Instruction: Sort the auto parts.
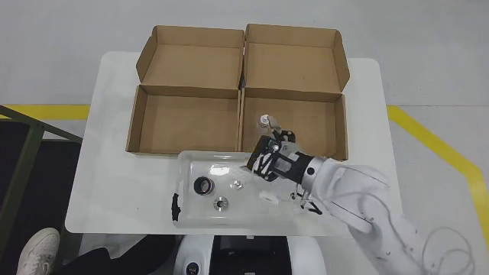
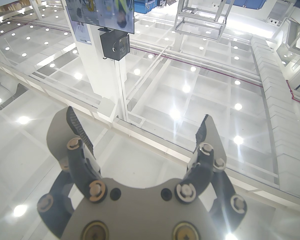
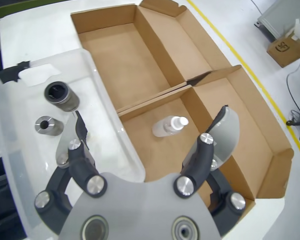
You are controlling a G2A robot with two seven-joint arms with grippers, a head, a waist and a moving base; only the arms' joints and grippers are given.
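Beneath the bin (image 1: 187, 160) lies a white table (image 1: 107, 160), and just beyond the bin's far rim stand two open boxes side by side, one (image 1: 183, 122) bare, the other (image 1: 313, 126), past the bin's right end, holding a small bottle (image 1: 264, 120) standing upright. Over that far rim, toward the bin's right end, hangs the right gripper (image 3: 151, 114), jaws spread wide with nothing between them. The left gripper (image 2: 138, 113), also wide and empty, points at the ceiling, away from the bin. Toward the bin's left end lies a dark bearing (image 3: 62, 96), and just beside it a steel bushing (image 3: 48, 125); both are unsorted. One item looks delivered, so the pick of the next part seems in hand. That calls for lowering inside the bin's walls without clipping them and squaring the jaws across one cylinder so it cannot roll away.
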